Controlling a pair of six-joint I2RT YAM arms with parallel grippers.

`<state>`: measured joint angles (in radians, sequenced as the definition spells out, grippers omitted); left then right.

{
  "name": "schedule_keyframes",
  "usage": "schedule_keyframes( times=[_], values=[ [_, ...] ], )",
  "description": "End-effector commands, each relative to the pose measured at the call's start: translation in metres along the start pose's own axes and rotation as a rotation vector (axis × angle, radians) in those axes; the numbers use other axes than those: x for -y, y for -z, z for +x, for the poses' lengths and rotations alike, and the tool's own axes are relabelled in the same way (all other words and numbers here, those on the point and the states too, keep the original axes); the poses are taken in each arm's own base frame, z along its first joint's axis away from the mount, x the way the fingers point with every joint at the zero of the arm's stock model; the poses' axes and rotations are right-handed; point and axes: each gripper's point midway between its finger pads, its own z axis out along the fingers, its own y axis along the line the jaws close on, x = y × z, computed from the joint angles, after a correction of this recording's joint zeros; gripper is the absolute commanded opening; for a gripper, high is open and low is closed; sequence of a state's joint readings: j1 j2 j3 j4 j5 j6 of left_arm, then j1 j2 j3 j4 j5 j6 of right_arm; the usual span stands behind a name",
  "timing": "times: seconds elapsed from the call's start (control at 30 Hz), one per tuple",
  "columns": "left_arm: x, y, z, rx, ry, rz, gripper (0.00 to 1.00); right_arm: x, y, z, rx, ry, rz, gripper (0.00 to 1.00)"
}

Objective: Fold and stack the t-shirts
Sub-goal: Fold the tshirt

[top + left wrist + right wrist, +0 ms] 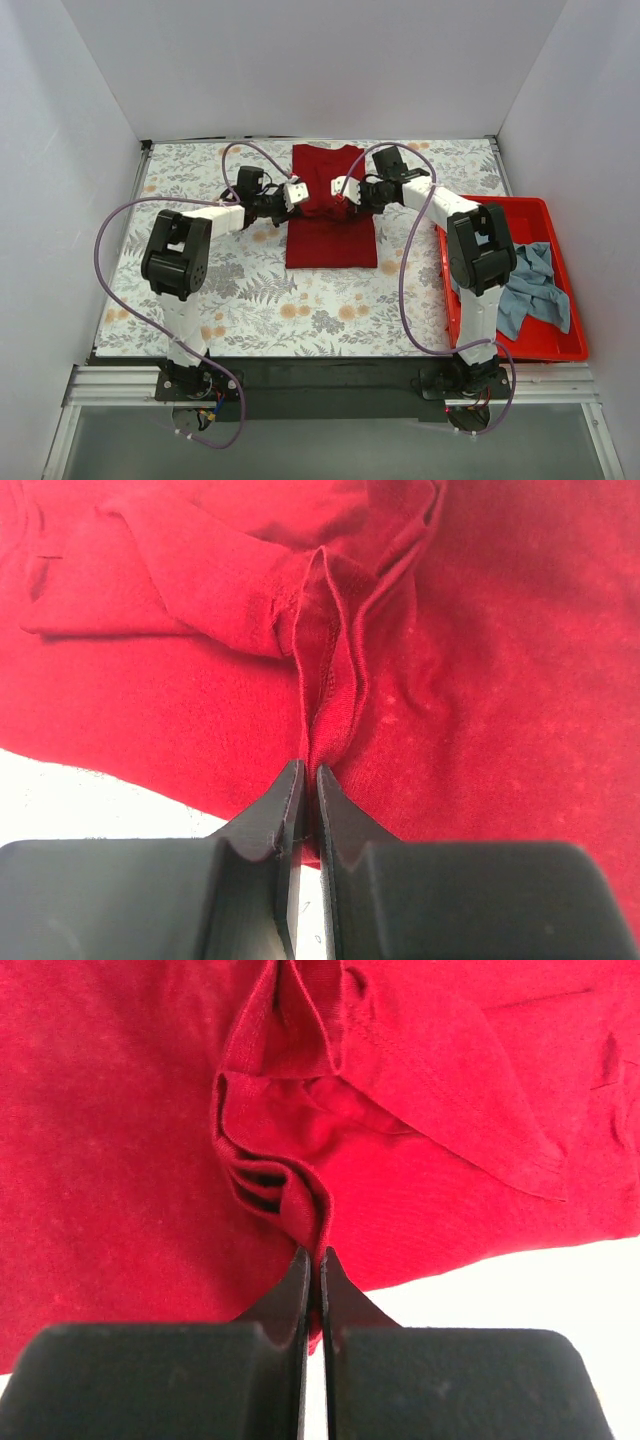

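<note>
The left fingers [301, 788] and right fingers [311, 1266] are each pinched shut on a side edge of the dark red shirt [331, 215], which lies partly folded on the counter [250, 300]. The grey-blue shirt [532, 285] lies crumpled in the red bin [560, 348], unfolded; stacking is not begun.

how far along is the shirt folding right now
Done: the dark red t-shirt lies on the table as a narrow rectangle, its sides apparently folded in. In hand: the left gripper and right gripper each have their jaws shut on a bunched fold at its opposite edges, seemingly mid-fold. Left: finishing that fold, then the grey-blue t-shirt, crumpled in the red bin, untouched, and stacking both.
</note>
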<state>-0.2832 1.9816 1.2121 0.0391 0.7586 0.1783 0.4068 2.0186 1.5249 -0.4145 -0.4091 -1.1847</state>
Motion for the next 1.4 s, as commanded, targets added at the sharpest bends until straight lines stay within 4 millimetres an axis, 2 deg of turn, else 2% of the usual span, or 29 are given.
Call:
schedule_keyframes(
  times=[0.0,0.03,0.07,0.1,0.13,0.17,0.27,0.3,0.33,0.37,0.4,0.43,0.47,0.5,0.53,0.57,0.6,0.63,0.67,0.7,0.77,0.8,0.93,1.03,1.2,1.37],
  values=[
    [-0.022,0.000,-0.016,0.036,-0.069,-0.040,0.00,0.030,0.003,-0.008,0.013,0.033,0.076,0.01],
    [-0.027,-0.001,-0.016,0.031,-0.066,-0.052,0.00,0.033,0.002,-0.007,0.007,0.029,0.082,0.06],
    [-0.029,-0.003,-0.013,0.025,-0.057,-0.059,0.00,0.034,0.002,-0.008,0.006,0.009,0.085,0.17],
    [-0.032,-0.003,-0.014,0.022,-0.039,-0.070,0.03,0.038,0.004,-0.008,0.004,-0.006,0.097,0.24],
    [-0.037,-0.002,-0.017,0.022,-0.037,-0.083,0.13,0.047,0.009,-0.014,0.016,-0.013,0.120,0.32],
    [-0.042,0.002,-0.023,0.027,-0.037,-0.099,0.19,0.051,0.013,-0.018,0.025,-0.027,0.132,0.44],
    [-0.054,0.017,-0.042,0.054,0.020,-0.133,0.34,0.073,0.038,-0.034,0.055,-0.053,0.201,0.55],
    [-0.058,0.028,-0.057,0.076,0.029,-0.149,0.36,0.077,0.046,-0.034,0.056,-0.076,0.218,0.56],
    [-0.057,0.035,-0.062,0.088,0.092,-0.151,0.36,0.081,0.060,-0.041,0.067,-0.073,0.242,0.56],
    [-0.053,0.044,-0.056,0.077,0.132,-0.146,0.37,0.078,0.066,-0.041,0.066,-0.079,0.243,0.56],
    [-0.051,0.057,-0.073,0.103,0.119,-0.150,0.37,0.072,0.071,-0.040,0.058,-0.092,0.230,0.56],
    [-0.042,0.063,-0.071,0.089,0.139,-0.138,0.37,0.067,0.085,-0.049,0.070,-0.083,0.233,0.55],
    [-0.022,0.067,-0.059,0.062,0.165,-0.115,0.37,0.051,0.084,-0.045,0.065,-0.101,0.198,0.54],
    [-0.011,0.071,-0.060,0.070,0.160,-0.096,0.38,0.031,0.086,-0.043,0.059,-0.128,0.145,0.53],
    [-0.002,0.081,-0.071,0.086,0.138,-0.095,0.38,0.020,0.097,-0.051,0.076,-0.125,0.133,0.52],
    [0.010,0.083,-0.067,0.076,0.152,-0.076,0.39,0.005,0.098,-0.053,0.084,-0.132,0.100,0.50],
    [0.026,0.083,-0.057,0.055,0.173,-0.051,0.39,-0.028,0.087,-0.046,0.067,-0.149,0.031,0.50],
    [0.036,0.084,-0.060,0.057,0.171,-0.031,0.39,-0.040,0.094,-0.052,0.073,-0.127,0.029,0.50],
    [0.045,0.083,-0.055,0.045,0.178,-0.011,0.39,-0.056,0.090,-0.049,0.063,-0.121,0.002,0.50],
    [0.057,0.082,-0.046,0.028,0.166,0.010,0.39,-0.081,0.085,-0.048,0.054,-0.116,-0.040,0.51],
    [0.069,0.080,-0.044,0.017,0.123,0.026,0.38,-0.101,0.078,-0.047,0.028,-0.136,-0.064,0.52],
    [0.073,0.079,-0.043,0.011,0.109,0.033,0.39,-0.118,0.071,-0.048,0.018,-0.130,-0.097,0.52],
    [0.099,0.070,-0.028,-0.024,0.068,0.087,0.38,-0.131,0.057,-0.041,-0.009,-0.124,-0.099,0.51],
    [0.112,0.064,-0.017,-0.054,0.025,0.117,0.38,-0.131,0.043,-0.032,-0.040,-0.123,-0.100,0.48],
    [0.124,0.051,0.001,-0.097,0.029,0.151,0.38,-0.133,0.023,-0.016,-0.079,-0.125,-0.114,0.47],
    [0.136,0.043,0.019,-0.128,0.022,0.181,0.38,-0.146,0.017,-0.005,-0.102,-0.128,-0.142,0.46]
  ],
)
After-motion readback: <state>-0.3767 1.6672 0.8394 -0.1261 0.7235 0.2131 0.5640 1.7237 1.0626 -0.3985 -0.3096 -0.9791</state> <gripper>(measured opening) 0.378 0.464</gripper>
